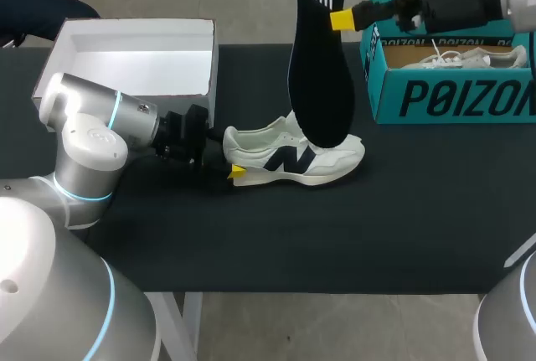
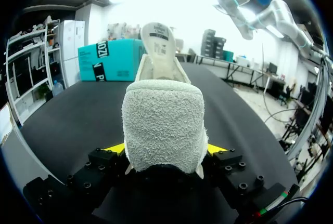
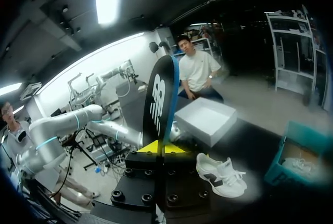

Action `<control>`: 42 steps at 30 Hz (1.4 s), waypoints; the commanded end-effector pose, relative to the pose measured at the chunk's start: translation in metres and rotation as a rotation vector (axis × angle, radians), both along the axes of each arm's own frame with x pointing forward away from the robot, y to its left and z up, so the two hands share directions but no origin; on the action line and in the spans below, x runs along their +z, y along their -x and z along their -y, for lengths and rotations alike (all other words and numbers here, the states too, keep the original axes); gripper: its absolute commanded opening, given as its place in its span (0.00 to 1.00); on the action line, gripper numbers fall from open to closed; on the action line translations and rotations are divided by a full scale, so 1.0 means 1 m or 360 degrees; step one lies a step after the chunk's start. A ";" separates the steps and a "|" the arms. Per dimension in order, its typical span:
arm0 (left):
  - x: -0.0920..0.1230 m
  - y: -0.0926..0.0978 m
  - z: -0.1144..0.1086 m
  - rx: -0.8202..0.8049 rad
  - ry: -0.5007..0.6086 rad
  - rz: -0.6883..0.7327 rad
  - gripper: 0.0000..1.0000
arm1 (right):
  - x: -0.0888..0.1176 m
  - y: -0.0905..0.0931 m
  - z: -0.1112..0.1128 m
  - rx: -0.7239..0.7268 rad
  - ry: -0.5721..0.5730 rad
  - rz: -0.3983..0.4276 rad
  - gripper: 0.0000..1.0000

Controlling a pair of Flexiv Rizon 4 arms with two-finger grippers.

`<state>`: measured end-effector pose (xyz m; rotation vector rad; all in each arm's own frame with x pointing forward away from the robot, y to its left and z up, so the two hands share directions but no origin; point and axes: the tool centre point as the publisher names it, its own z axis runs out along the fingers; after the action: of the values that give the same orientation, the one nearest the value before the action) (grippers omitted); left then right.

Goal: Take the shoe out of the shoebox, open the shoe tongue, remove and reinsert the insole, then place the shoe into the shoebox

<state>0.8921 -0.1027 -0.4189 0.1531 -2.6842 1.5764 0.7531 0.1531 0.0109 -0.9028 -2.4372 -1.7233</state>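
Left jaws are clamped on the heel of the white sneaker (image 1: pixel 293 158), one yellow tip on each side of the terry-lined collar. The shoe stands upright on the black surface (image 1: pixel 251 244), toe pointing away from your left arm, with the tongue (image 2: pixel 158 39) folded up and forward so the mouth is open.

Right jaws are pinched together on the edge of the dark insole (image 1: pixel 318 59), near its heel end. It hangs almost vertical, toe end down, logo side to the head camera. From the left wrist view it looks raised clear of the shoe.

A teal shoebox (image 1: pixel 452 97) sits at the far right with another white shoe inside. A white open box (image 1: pixel 134 38) sits behind your left arm.

Likely step: reinsertion.
- Bring the toe end down into the mouth, under the tongue.
- Tilt the insole flatter as it slides forward, logo side up.
- Hold the heel firm so the shoe doesn't skid.
- Watch the left tips at the collar, since they may crowd the insole's heel end as it seats.
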 end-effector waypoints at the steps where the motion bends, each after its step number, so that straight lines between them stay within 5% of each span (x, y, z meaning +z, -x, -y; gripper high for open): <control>1: -0.001 -0.001 0.001 0.0001 -0.0004 -0.0001 1.00 | -0.001 -0.002 0.000 0.0019 -0.0012 -0.0007 0.00; 15: -0.001 -0.001 0.001 0.0001 -0.0004 -0.0001 1.00 | -0.007 -0.004 0.006 0.0053 -0.0012 -0.0028 0.00; 28: 0.025 0.000 -0.009 -0.0138 -0.0308 -0.0067 1.00 | -0.010 -0.005 0.010 0.0074 -0.0016 -0.0043 0.00; 42: 0.028 0.000 -0.010 -0.0152 -0.0319 -0.0072 1.00 | -0.006 -0.011 0.010 0.0038 -0.0059 -0.0013 0.00</control>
<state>0.8921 -0.0923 -0.3903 0.0623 -2.7631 1.2676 0.7613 0.1397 0.0079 -0.8732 -2.3962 -1.7399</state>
